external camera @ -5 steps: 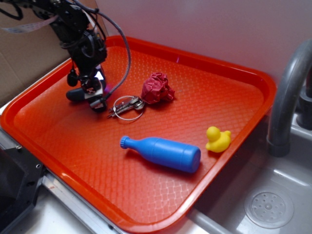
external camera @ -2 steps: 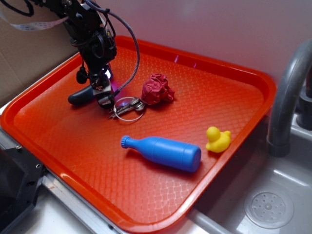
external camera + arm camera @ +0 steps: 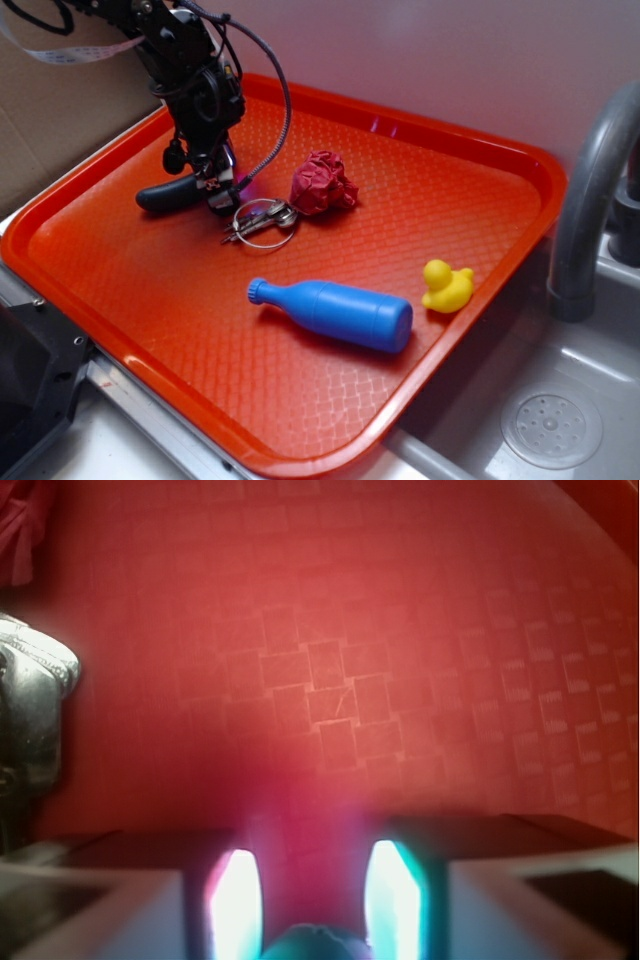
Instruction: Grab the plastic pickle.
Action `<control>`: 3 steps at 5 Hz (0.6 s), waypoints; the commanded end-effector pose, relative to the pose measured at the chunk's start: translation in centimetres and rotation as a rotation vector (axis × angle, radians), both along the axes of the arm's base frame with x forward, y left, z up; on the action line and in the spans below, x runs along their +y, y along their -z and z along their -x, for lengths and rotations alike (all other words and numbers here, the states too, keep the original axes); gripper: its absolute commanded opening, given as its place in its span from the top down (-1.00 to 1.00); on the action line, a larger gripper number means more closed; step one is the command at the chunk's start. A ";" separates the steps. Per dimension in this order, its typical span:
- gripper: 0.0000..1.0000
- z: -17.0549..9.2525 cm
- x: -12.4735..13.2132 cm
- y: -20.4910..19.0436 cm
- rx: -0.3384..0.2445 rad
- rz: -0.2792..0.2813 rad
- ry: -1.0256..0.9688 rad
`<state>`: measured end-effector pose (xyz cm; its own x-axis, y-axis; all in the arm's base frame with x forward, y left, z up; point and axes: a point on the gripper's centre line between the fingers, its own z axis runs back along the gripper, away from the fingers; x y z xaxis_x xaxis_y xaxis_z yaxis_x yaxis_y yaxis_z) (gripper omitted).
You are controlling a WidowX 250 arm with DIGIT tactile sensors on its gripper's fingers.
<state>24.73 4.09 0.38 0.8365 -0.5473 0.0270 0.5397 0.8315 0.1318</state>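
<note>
We observed the plastic pickle (image 3: 168,193) at about 10 o'clock on the orange tray (image 3: 480,210), held at its right end by the hand (image 3: 213,188). The pickle was a small, smooth, dark blue-grey piece, sausage-shaped and slightly curved, with a rounded free end pointing toward 9 o'clock. It lay nearly level; we could not tell whether it touched the tray floor.

We recorded the hand as closed narrowly on the pickle. In the wrist view the two fingers (image 3: 235,900) stood close together at 6 o'clock, with a rounded dark tip of the pickle (image 3: 312,942) showing between them at the bottom edge.

Just beside the hand, toward 4 o'clock, lay a metal key ring (image 3: 262,220). A crumpled red wad (image 3: 322,182) sat at 3 o'clock from the hand, next to the ring. A bright blue bottle (image 3: 335,313) lay on its side near the tray centre, well apart from the pickle. A yellow duck (image 3: 447,286) stood near the tray's right rim, just right of the bottle's base.
</note>
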 end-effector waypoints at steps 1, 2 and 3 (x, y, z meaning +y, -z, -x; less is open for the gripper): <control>1.00 1.0 -0.1 1.0 0.051 0.027 -0.023; -1.00 -0.1 1.7 -1.8 0.001 0.106 -0.231; -1.00 -0.3 3.1 -4.7 -0.039 0.209 -0.310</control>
<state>23.75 6.77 2.93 0.9658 -0.2467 0.0803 0.2531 0.9638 -0.0836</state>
